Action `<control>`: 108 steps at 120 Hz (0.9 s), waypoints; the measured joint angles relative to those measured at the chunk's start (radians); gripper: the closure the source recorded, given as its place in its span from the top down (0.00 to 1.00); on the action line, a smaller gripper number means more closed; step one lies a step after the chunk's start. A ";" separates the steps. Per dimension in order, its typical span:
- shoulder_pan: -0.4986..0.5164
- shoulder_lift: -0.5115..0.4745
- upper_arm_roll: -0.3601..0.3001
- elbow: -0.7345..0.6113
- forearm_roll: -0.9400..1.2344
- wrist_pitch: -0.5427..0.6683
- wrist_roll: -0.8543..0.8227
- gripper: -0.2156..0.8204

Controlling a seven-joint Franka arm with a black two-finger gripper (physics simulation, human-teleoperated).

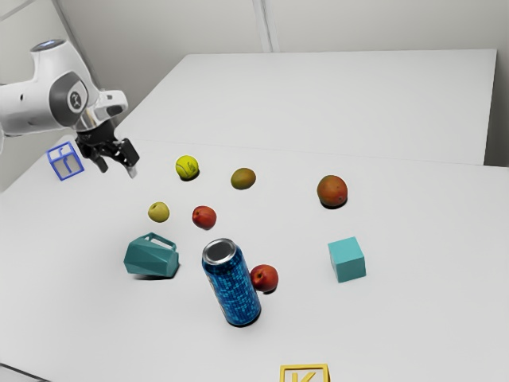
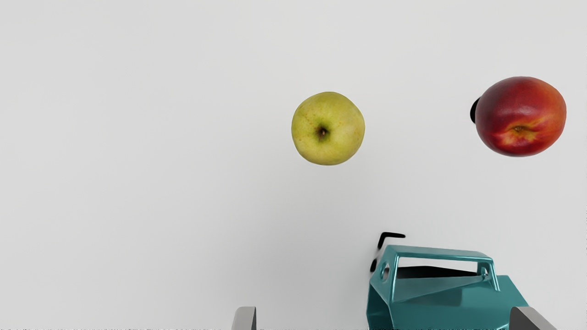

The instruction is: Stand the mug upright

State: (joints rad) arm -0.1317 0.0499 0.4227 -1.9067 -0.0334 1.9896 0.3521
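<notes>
The teal mug (image 1: 151, 259) lies on its side on the white table, its handle facing up and away from the exterior camera. High over the table at the exterior view's upper left, my gripper (image 1: 118, 165) is apart from the mug. In the wrist view the mug (image 2: 458, 298) appears partly beyond the bottom edge, handle toward the green apple. The gripper (image 2: 383, 321) is open there, its two fingertips wide apart, one overlapping the mug's outline in the picture.
A green apple (image 2: 328, 128) and a red nectarine (image 2: 520, 117) lie near the mug. Beside it stands a tall blue can (image 1: 232, 286) touching or close to another red fruit (image 1: 264, 278). Farther off are a tennis ball (image 1: 187, 167), a teal cube (image 1: 347, 259) and a blue block (image 1: 65, 161).
</notes>
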 joint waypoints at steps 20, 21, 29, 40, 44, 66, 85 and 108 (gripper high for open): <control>0.029 -0.052 -0.010 -0.133 -0.080 0.039 0.021 0.79; 0.031 -0.051 -0.010 -0.137 -0.089 0.040 0.025 0.79; 0.048 -0.034 -0.009 -0.158 -0.160 0.032 0.060 0.79; 0.089 0.025 -0.009 -0.166 -0.246 0.007 0.115 0.79; 0.120 0.046 -0.009 -0.167 -0.276 -0.003 0.137 0.79; 0.195 0.116 -0.003 -0.171 -0.437 -0.057 0.254 0.79; 0.199 0.122 0.006 -0.215 -0.535 -0.100 0.331 0.79; 0.185 0.118 0.022 -0.254 -0.597 -0.141 0.396 0.79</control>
State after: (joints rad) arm 0.0532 0.1676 0.4445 -2.1611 -0.6302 1.8490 0.7476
